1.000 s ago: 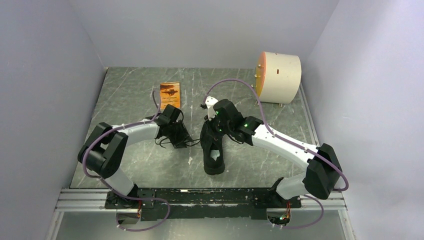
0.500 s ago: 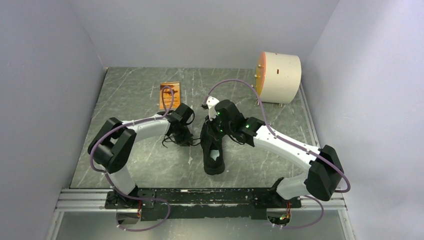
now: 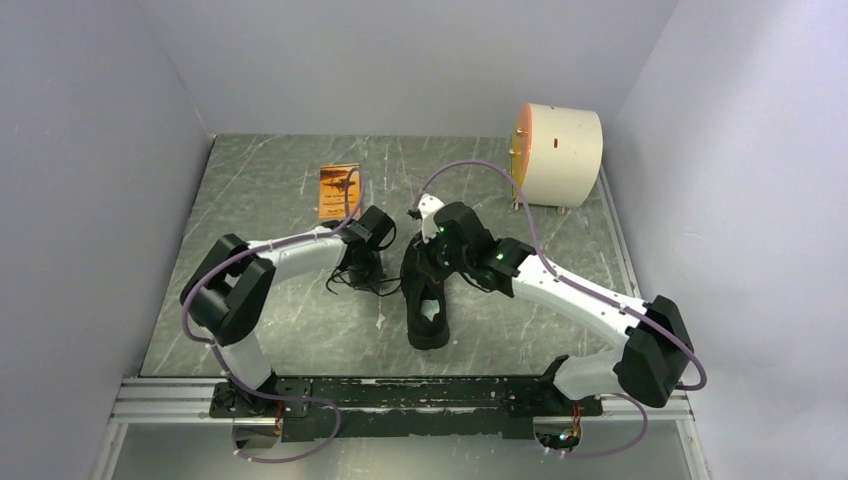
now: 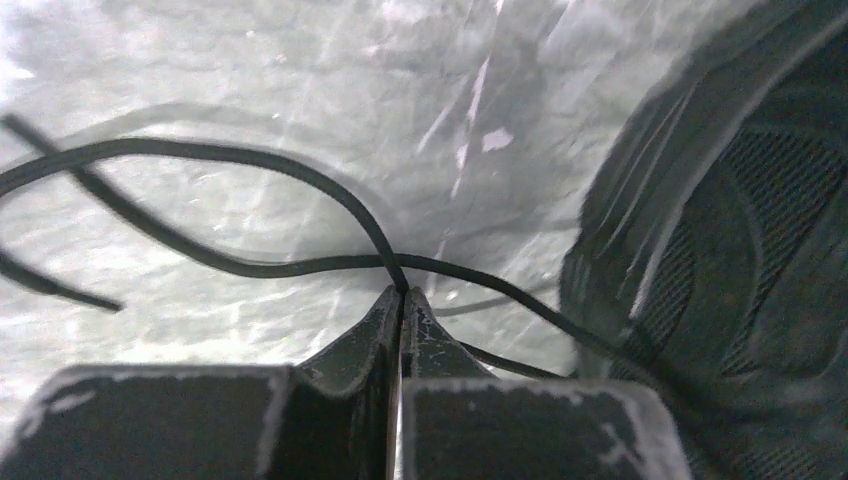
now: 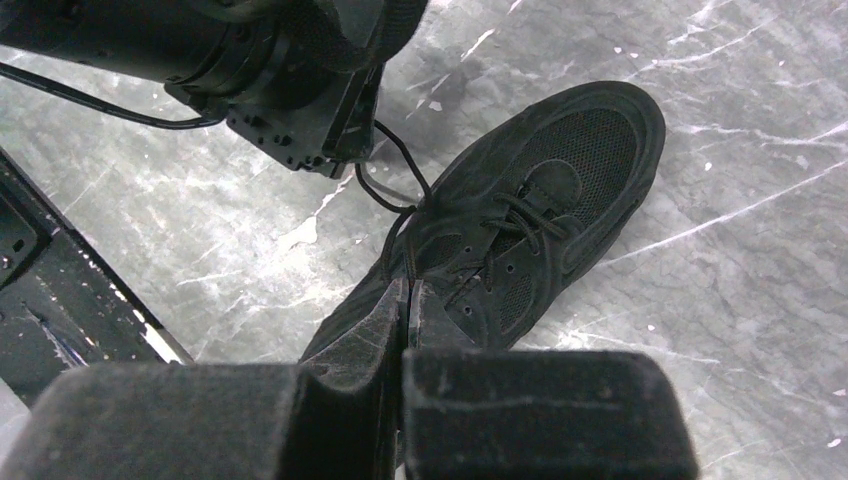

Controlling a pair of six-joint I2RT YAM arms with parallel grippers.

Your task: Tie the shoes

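The black shoe lies mid-table, its pale insole patch showing near the heel. It lies across the middle of the right wrist view and fills the right of the left wrist view. My left gripper is low on the table just left of the shoe. It is shut on a thin black lace at its tips. My right gripper hovers over the shoe's lacing. It is shut, with a lace strand running up from its tips. The left gripper's body shows in the right wrist view.
An orange card lies behind the left gripper. A cream cylinder stands at the back right. Grey walls close in the left, back and right. A metal rail runs along the near edge.
My left gripper has turned and closed on the lace close to the shoe's left side. My right gripper has shifted only slightly over the shoe.
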